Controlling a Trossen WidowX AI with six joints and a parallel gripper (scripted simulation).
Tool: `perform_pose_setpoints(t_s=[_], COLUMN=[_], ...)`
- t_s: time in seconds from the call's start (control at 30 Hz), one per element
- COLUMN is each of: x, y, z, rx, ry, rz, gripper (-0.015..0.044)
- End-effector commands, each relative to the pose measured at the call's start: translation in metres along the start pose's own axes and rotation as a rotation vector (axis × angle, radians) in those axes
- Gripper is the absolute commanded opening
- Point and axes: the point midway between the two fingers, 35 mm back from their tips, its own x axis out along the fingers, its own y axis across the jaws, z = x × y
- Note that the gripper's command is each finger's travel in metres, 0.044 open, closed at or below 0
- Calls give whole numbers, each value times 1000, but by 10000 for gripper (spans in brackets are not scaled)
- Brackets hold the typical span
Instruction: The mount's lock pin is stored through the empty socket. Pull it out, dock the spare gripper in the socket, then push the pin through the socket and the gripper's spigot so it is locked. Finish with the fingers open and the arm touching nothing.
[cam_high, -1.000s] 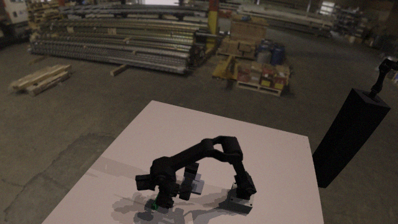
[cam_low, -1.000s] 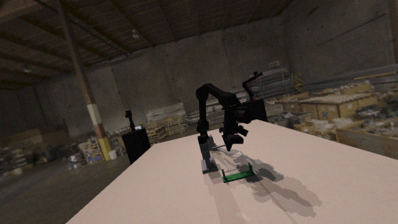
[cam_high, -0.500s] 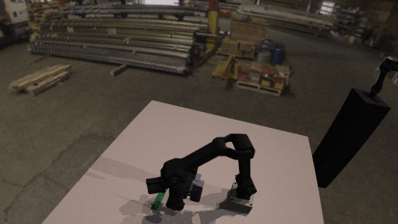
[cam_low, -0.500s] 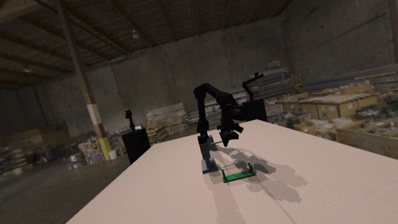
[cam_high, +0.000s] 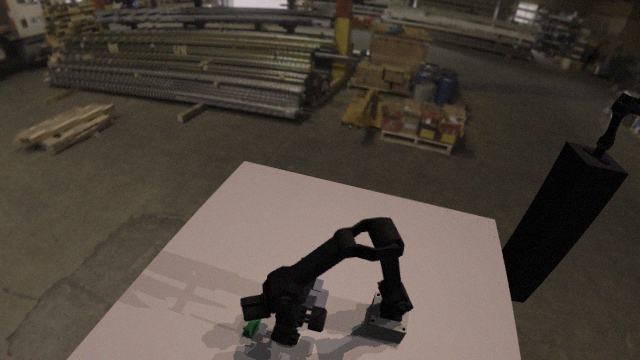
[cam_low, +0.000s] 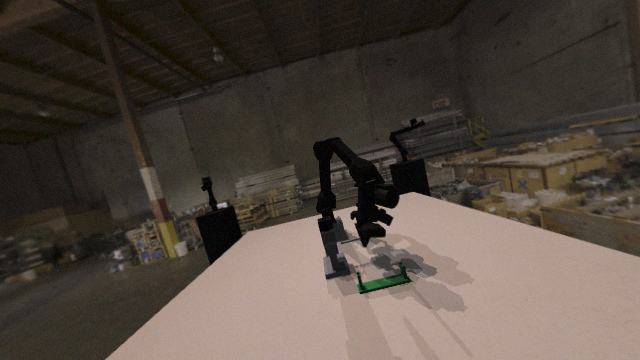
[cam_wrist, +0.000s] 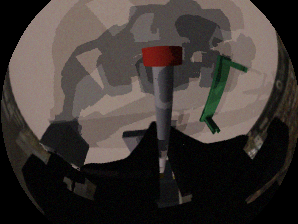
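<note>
Gripper (cam_wrist: 162, 163) clamped on lock pin (cam_wrist: 164, 92), red head forward, above table (cam_high: 280, 210) nr its near edge beside green cradle (cam_low: 382, 283); imo keep pin level, line w/ mount (cam_low: 334, 250) bore before pushing.

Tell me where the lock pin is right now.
In the wrist view the lock pin is held in the shut gripper, red head pointing away, above the table, with the green cradle to its right.
</note>
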Motion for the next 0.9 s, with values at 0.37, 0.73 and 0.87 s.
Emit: perform_pose_setpoints(t_s=[0.37, 0.73, 0.87], x=[8, 11, 12], y=[1, 0, 0], z=[-5, -13, -17], rx=[6, 6, 6], ry=[-5, -5, -5], rz=[-1, 5, 7], gripper=[0, 0, 0])
